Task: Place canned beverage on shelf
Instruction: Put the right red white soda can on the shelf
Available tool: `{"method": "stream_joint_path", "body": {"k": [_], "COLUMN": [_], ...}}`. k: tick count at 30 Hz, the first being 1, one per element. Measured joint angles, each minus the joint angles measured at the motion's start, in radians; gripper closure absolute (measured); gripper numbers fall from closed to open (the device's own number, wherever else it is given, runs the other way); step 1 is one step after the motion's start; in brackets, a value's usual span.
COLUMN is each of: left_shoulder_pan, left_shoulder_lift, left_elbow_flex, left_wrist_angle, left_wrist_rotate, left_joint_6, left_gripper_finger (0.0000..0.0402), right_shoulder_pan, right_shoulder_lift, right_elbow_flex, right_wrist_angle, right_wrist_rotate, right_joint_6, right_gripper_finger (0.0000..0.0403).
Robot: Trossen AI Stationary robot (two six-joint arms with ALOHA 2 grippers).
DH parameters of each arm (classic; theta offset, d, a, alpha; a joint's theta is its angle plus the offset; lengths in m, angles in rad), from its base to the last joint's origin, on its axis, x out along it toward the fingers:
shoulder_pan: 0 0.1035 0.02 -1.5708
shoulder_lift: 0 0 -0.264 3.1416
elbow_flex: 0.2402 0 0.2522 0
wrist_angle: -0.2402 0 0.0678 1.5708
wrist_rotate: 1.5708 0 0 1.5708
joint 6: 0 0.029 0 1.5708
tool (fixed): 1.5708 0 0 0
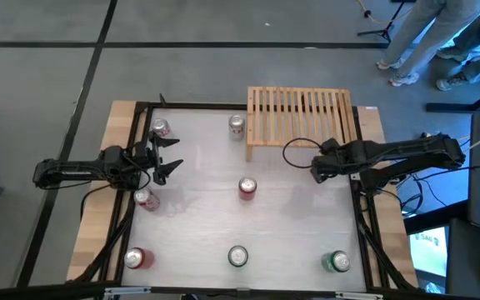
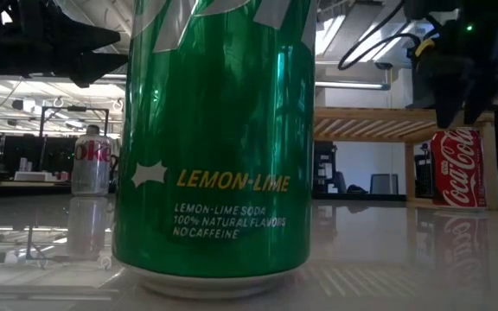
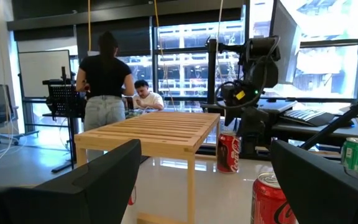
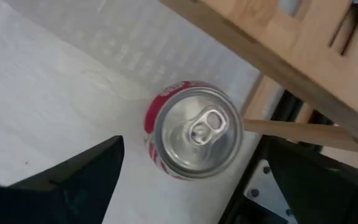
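Observation:
A red cola can (image 4: pixel 194 130) stands upright on the white table, next to the near right leg of the light-wood slatted shelf (image 1: pixel 300 112). My right gripper (image 4: pixel 194 177) hangs above the can, pointing steeply down. It is open, with a finger out to either side of the can's top, and touches nothing. In the high view the gripper (image 1: pixel 317 171) hides the can. The low view shows the can (image 2: pixel 456 168) beside the shelf's leg. My left gripper (image 1: pixel 169 158) waits open and level at the table's left side, holding nothing.
Other cans stand about the table: two silver ones at the far side (image 1: pixel 161 127) (image 1: pixel 237 124), a red one in the middle (image 1: pixel 247 187), one at the left (image 1: pixel 146 198), and a row along the near edge ending in a green can (image 1: pixel 337 262). People (image 3: pixel 104 81) are beyond the table.

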Motion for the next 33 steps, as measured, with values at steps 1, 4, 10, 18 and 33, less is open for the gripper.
{"method": "stream_joint_path", "body": {"k": [1,4,10,18,33], "left_shoulder_pan": [0.0,0.0,0.0,0.0,0.0], "left_shoulder_lift": [0.0,0.0,0.0,0.0,0.0], "left_elbow_flex": [0.0,0.0,0.0,0.0,0.0], "left_wrist_angle": [0.0,0.0,0.0,0.0,0.005], "left_wrist_rotate": [0.0,0.0,-0.001,-0.007,-0.007], "left_joint_6": [0.0,0.0,0.0,0.0,0.0], "left_gripper_finger": [0.0054,0.0054,0.0054,0.0054,0.0054], "right_shoulder_pan": [0.0,0.0,0.0,0.001,0.002], "right_shoulder_lift": [0.0,0.0,0.0,0.0,0.029], "right_elbow_flex": [-0.007,-0.031,-0.084,-0.152,-0.152], "right_wrist_angle": [0.009,0.027,0.105,0.181,0.202], "right_wrist_rotate": [0.001,0.002,0.022,0.063,0.051], "right_joint_6": [0.001,0.009,0.005,-0.059,-0.123], "right_gripper_finger": [0.0017,0.0017,0.0017,0.0017,0.0116]}}
